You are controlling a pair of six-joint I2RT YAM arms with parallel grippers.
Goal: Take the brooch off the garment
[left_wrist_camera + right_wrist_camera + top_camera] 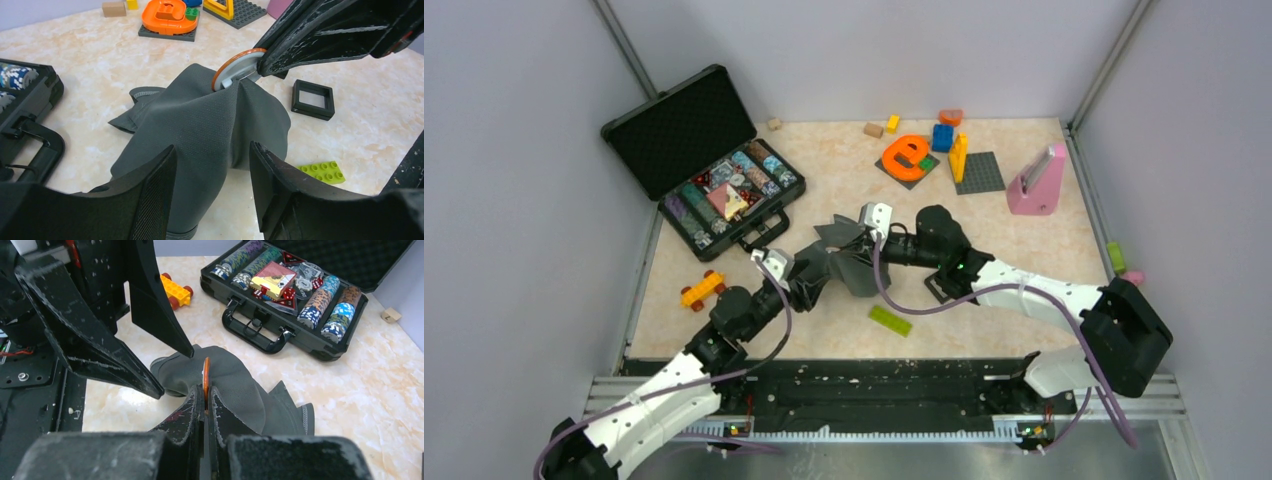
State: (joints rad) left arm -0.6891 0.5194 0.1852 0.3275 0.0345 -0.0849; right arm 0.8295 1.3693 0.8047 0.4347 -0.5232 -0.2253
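Brooch [235,67]: a small round disc with an orange-brown rim and a pale metal face. It sits at mid-table, raised off the surface and fixed to the peak of the soft dark grey T-shirt garment [200,120], which hangs from it like a tent.

Far left, I note an open black hard-shell case [704,160] of poker chips and, nearer the arms, a yellow toy car [702,290]. Neither touches the cloth.

My left gripper [212,150] stands spread, one finger on either side of the draped fold below the brooch. I see no clamp on the fabric.

My right gripper [206,390] is pressed together on the brooch, pinching the disc edge-on. The right wrist view shows the orange rim standing just above the fingertips.

Further right, a black square frame [313,99] and a lime green plastic brick [322,172] lie on the beige marbled table [1044,240], near the cloth but apart from it.

Assessment: the brooch is held but not yet free of the garment. I cannot tell how it is fastened. To do this step well, I would close the left gripper firmly on the fold close under the brooch to anchor the fabric. I would then draw the right gripper slowly and squarely away from the cloth, watching for stretch. With the left gripper spread, a pull would likely just lift the whole shirt or strain the thin weave.
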